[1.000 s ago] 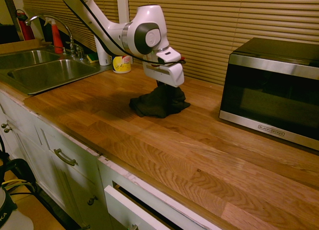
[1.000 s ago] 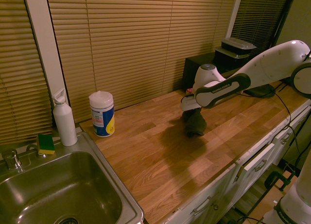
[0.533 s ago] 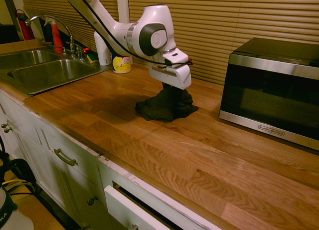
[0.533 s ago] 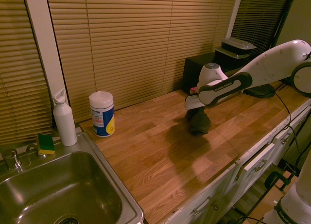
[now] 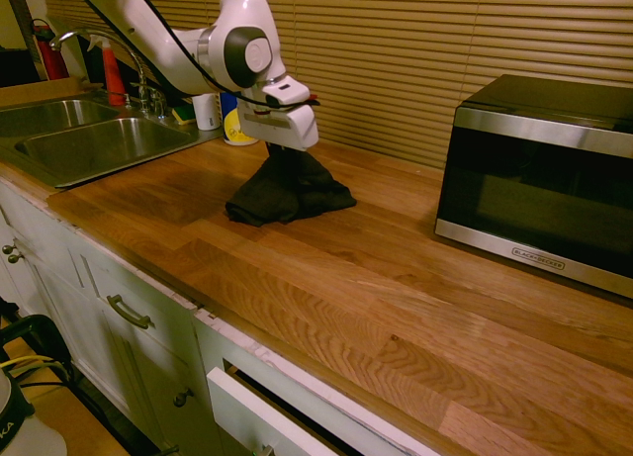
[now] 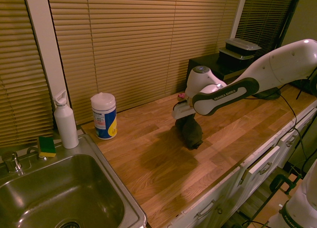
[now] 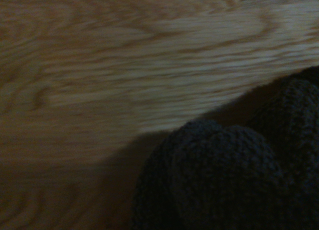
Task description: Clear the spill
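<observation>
One dark cloth [image 5: 285, 191] hangs bunched beneath the gripper [image 5: 285, 151], apparently pinched there though its fingers are hidden, dragging on the countertop [image 5: 415, 298]; no spill specks show, perhaps underneath at 6 o'clock.

A dark cloth [image 6: 190, 131] hangs from the gripper onto the wooden counter [image 6: 148, 154]; fingers are hidden. A wipes canister [image 6: 104, 115] and white bottle [image 6: 65, 121] are seen beside the sink [image 6: 54, 196].
</observation>
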You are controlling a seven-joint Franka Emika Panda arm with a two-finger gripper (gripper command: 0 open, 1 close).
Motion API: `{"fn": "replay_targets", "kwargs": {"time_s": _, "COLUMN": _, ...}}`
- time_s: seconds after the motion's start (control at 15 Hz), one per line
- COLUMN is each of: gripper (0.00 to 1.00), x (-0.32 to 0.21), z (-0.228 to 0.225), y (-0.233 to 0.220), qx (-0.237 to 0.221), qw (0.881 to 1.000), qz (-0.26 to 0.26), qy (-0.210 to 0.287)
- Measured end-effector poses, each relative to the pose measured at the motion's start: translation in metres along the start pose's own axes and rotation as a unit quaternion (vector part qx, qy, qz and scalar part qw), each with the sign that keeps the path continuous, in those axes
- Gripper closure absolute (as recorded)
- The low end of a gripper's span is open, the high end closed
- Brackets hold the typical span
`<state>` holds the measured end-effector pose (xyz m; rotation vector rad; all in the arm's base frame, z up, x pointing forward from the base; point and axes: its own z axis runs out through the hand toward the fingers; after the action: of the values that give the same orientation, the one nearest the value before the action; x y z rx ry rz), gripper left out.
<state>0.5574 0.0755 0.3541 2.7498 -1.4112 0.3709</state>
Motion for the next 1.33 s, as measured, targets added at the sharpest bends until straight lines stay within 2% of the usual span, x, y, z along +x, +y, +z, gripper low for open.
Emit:
{"fn": "replay_targets", "kwargs": {"time_s": 0.4, "gripper": 1.0, "x": -0.108, "z": -0.017, "y": -0.053, "qx": 0.005, "qw": 0.999, "qz": -0.051, "qy": 0.009}}
{"fn": "replay_targets", "kwargs": {"time_s": 0.93, "gripper": 1.0, "x": -0.195, "z": -0.023, "y": -0.126, "qx": 0.011, "qw": 0.997, "qz": -0.08, "qy": 0.013}}
{"fn": "replay_targets", "kwargs": {"time_s": 1.0, "gripper": 0.0, "x": -0.202, "z": -0.021, "y": -0.131, "qx": 0.008, "qw": 0.996, "qz": -0.084, "qy": 0.016}}
{"fn": "replay_targets", "kwargs": {"time_s": 1.33, "gripper": 0.0, "x": -0.209, "z": -0.018, "y": -0.139, "qx": -0.001, "qw": 0.996, "qz": -0.088, "qy": 0.023}}
